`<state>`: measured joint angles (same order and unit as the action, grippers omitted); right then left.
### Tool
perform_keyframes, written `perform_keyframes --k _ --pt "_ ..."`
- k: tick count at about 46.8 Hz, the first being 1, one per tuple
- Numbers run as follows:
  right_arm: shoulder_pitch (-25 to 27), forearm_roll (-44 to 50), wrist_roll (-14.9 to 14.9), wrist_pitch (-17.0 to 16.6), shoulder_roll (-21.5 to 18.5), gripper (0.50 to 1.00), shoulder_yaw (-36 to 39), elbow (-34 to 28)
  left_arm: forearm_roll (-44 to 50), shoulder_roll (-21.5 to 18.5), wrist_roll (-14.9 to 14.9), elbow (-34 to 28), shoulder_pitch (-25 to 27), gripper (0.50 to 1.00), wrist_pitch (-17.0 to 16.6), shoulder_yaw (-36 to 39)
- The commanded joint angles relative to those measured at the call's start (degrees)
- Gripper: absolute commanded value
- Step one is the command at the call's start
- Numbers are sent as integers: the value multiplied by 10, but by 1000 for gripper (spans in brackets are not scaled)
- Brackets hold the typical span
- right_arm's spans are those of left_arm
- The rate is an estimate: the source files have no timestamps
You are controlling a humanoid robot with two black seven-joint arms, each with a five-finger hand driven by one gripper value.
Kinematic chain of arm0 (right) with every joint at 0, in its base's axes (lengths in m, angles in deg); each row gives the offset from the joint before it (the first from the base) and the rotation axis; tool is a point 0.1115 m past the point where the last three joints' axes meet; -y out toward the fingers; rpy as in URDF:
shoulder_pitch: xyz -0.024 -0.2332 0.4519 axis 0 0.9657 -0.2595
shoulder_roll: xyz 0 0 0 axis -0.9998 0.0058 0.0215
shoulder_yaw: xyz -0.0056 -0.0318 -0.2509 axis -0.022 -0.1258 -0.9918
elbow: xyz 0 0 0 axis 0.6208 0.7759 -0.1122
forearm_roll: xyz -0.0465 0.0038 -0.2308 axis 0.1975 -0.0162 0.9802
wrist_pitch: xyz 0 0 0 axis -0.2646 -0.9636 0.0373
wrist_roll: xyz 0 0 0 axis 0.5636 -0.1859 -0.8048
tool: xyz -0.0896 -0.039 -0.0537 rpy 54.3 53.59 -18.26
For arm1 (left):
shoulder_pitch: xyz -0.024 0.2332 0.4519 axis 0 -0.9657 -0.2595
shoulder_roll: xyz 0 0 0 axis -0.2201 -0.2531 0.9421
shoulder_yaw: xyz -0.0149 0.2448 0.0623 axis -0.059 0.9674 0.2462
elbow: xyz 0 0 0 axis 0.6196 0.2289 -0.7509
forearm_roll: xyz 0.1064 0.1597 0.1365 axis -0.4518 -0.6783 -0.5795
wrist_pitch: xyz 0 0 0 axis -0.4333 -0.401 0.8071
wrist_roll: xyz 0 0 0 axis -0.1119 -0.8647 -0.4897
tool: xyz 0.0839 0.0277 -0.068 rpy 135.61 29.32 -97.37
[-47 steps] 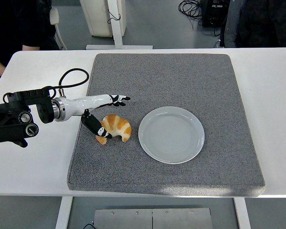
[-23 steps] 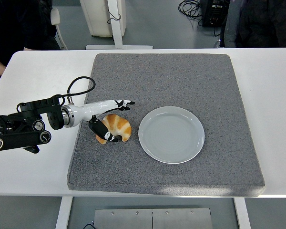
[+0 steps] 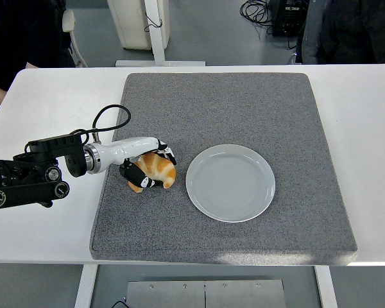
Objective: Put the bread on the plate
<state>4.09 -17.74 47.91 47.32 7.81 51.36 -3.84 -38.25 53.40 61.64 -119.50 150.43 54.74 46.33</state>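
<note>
Head view, bread: I see the bread point(image 3: 155, 172) lying on the gray mat point(image 3: 231, 102), at 9 o'clock from the plate point(image 3: 230, 182), close but not touching.
Left hand: my left hand point(image 3: 145, 163) wraps its fingers around the bread.
Grip: I squeeze softly so it does not squash.
Next: I think I lift a little, then go toward 3 o'clock.

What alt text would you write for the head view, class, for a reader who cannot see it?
The robot's left hand closes its fingers around a croissant on a grey mat, just left of an empty pale plate. The mat lies on a white table; the right arm is out of view.
</note>
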Motion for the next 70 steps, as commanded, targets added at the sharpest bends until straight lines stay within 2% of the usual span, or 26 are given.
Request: perform_keyframes --k 1,7,17,24,34,43,58,64,70 --pt "0 0 0 -1 0 1000 0 0 0 -3 1 7 8 500 -1 -1" --pt "0 0 0 0 0 1000 0 0 0 -5 -4 27 28 500 -3 -6" --pt "0 0 0 0 0 1000 1 0 -2 -10 -43 32 51 500 -3 -2" --pt "0 0 0 0 0 1000 0 0 -2 -13 -55 32 58 500 -3 1" --pt "0 0 0 -1 0 1000 0 0 -2 -28 -54 32 86 500 1 1" --pt "0 0 0 0 0 1000 0 0 -2 -42 -54 32 135 500 6 1" --pt "0 0 0 0 0 1000 0 0 3 -42 -54 33 213 500 26 -4" --pt "0 0 0 -1 0 1000 0 0 8 -42 -54 34 246 500 47 -5" --pt "0 0 0 0 0 1000 0 0 9 -41 -53 38 258 500 48 -7"
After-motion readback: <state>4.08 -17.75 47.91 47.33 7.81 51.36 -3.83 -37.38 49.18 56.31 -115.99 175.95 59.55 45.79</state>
